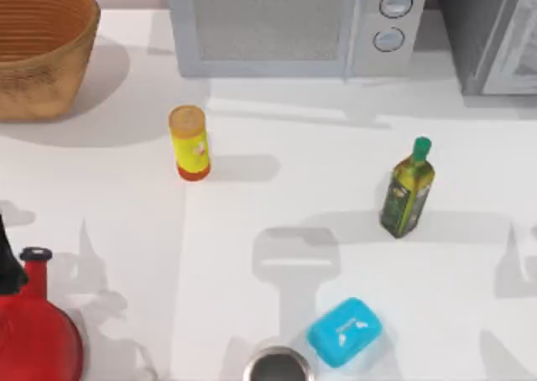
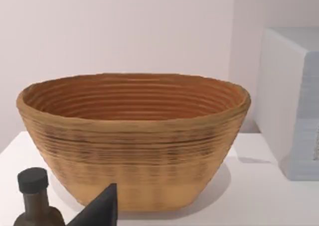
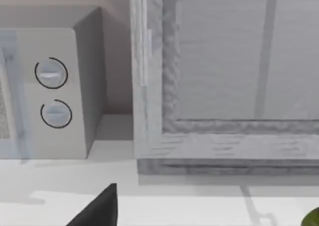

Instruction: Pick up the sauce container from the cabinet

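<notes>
My top camera looks down at an angle on the white tabletop (image 1: pixel 277 188). My left wrist camera sits low and faces level at the woven basket (image 2: pixel 132 136) from close by, the same basket (image 1: pixel 38 49) seen at the top view's left rear. My right wrist camera, also low, faces the cabinet (image 3: pixel 224 81) door and microwave (image 3: pixel 55 91) knobs closely; both stand along the top view's rear edge.

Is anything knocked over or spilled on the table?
No. The yellow canister and green oil bottle stand upright, the blue soap bar lies flat, and the cabinet door looks closed. Nothing is spilled.
</notes>
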Robot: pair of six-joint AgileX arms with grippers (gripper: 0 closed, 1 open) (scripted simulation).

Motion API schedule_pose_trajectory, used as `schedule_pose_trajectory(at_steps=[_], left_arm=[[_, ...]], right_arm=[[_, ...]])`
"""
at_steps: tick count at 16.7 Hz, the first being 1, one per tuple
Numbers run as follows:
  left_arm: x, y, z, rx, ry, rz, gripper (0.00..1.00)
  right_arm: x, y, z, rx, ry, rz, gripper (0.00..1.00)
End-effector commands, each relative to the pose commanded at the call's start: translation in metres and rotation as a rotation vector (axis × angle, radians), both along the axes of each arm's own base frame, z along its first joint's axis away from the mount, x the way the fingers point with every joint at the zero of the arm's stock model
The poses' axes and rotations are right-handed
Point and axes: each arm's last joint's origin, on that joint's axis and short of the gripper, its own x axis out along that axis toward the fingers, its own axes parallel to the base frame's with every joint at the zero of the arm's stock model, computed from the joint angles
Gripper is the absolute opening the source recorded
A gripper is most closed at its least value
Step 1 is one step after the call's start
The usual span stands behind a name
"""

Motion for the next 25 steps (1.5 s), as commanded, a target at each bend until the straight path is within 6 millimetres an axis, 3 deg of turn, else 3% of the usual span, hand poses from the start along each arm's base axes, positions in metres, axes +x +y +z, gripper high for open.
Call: schedule_pose_trajectory(at_steps=[4, 7, 13, 19, 22, 25], left_arm=[[0.0, 0.0, 0.0, 0.0, 0.0, 0.0, 1.0], [0.0, 0.0, 0.0, 0.0, 0.0, 0.0, 1.0], [0.0, 0.0, 0.0, 0.0, 0.0, 0.0, 1.0], [0.0, 0.0, 0.0, 0.0, 0.0, 0.0, 1.0], [0.0, 0.0, 0.0, 0.0, 0.0, 0.0, 1.0], [0.0, 0.0, 0.0, 0.0, 0.0, 0.0, 1.0]], right_arm=[[0.0, 0.001, 0.008, 0.001, 0.001, 0.002, 1.0], [0.0, 0.002, 0.041, 0.001, 0.006, 0.005, 1.0], [0.022, 0.008, 0.156, -0.002, 0.022, 0.001, 1.0], [0.081, 0.024, 0.272, -0.006, 0.027, -0.004, 1.0], [0.111, 0.034, 0.313, -0.005, 0.015, -0.003, 1.0], [0.135, 0.042, 0.338, -0.002, 0.003, -0.002, 1.0]])
